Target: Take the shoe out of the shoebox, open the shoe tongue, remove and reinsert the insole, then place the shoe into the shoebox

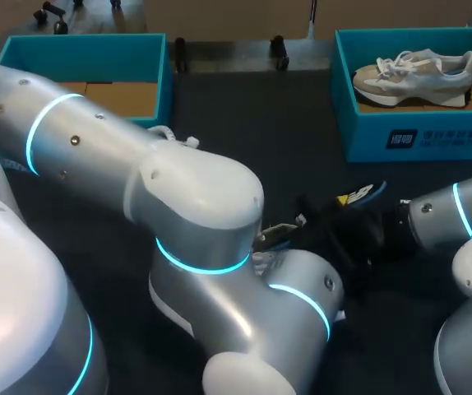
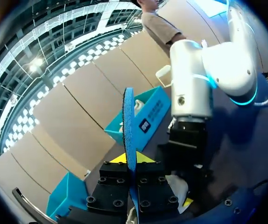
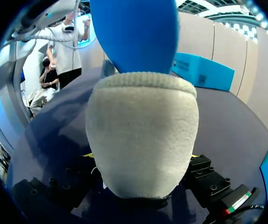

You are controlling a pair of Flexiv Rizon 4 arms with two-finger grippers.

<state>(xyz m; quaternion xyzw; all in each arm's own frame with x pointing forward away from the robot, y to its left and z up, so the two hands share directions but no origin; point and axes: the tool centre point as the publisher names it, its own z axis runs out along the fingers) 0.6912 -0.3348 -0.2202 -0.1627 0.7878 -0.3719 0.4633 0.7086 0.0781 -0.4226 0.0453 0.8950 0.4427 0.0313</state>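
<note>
Two teal shoeboxes sit at the far corners of the dark tabletop (image 1: 252, 123). The left shoebox (image 1: 84, 49) holds only brown card lining. The left arm (image 1: 195, 197) comes in from the left and bends across the middle, covering most of the near tabletop in the head view.

The left claw (image 2: 130, 161) is clamped on the blue insole (image 2: 128, 121). In its wrist view the insole is seen edge-on, pinched between the two yellow tips and pointing straight out ahead of them.

The shoe (image 3: 143, 140) is on the tabletop near the middle, between the two arms and outside both boxes. The head view hides nearly all of it behind the left arm. The right wrist view shows its beige knit heel collar filling the space between the fingers, with the insole rising beyond the collar. Can't tell whether the insole's lower end is still inside the shoe.

The right claw (image 3: 141, 155) grips the heel from both sides, with only slivers of yellow showing at each flank. The right arm (image 1: 446, 210) enters from the right edge.

The right shoebox (image 1: 417, 136) holds a white and beige sneaker (image 1: 417, 72), sitting upright on its sole with the toe pointing left.
</note>
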